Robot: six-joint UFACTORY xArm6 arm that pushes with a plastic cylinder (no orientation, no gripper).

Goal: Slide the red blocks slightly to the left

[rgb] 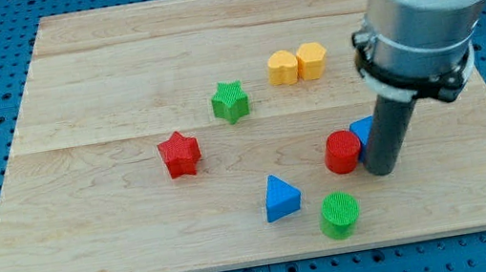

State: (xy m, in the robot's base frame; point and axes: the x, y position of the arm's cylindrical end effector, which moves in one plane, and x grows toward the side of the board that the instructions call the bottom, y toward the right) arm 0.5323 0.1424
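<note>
A red star block lies left of the board's middle. A red cylinder block lies toward the view's right. My tip stands on the board just right of the red cylinder, close to it; I cannot tell if they touch. A blue block, shape unclear, is partly hidden behind the rod, right of the red cylinder and touching or nearly touching it.
A green star sits above the red star's right. Two yellow blocks, a heart-like one and a hexagon, touch near the top. A blue triangle and a green cylinder lie near the wooden board's bottom.
</note>
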